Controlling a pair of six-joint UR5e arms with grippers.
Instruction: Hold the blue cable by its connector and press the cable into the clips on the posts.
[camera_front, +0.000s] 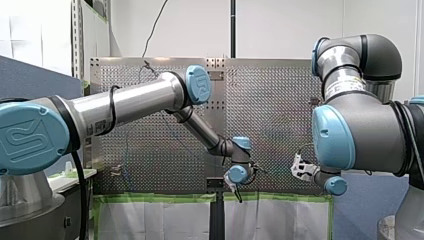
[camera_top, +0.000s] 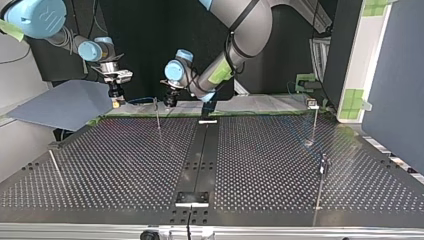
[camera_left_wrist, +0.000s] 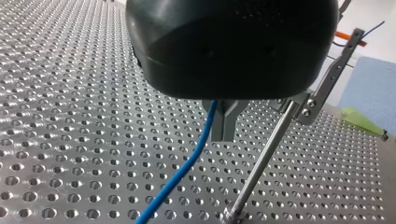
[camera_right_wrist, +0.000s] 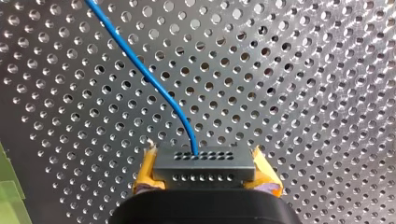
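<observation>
My right hand (camera_right_wrist: 204, 170) clamps the connector (camera_right_wrist: 204, 161) between yellow pads (camera_right_wrist: 145, 172); the blue cable (camera_right_wrist: 154, 86) arcs over the tabletop (camera_right_wrist: 303, 93). My left hand (camera_left_wrist: 225, 135) is pinched closed, cable just beside it.

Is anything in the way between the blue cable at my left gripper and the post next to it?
Nothing visible. In the left wrist view the blue cable leaves my left gripper's jaws, and the post stands right beside them, with only bare perforated table between.

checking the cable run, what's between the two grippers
Top view: blue cable runs from my right gripper to my left gripper, with a thin post standing between them.
</observation>
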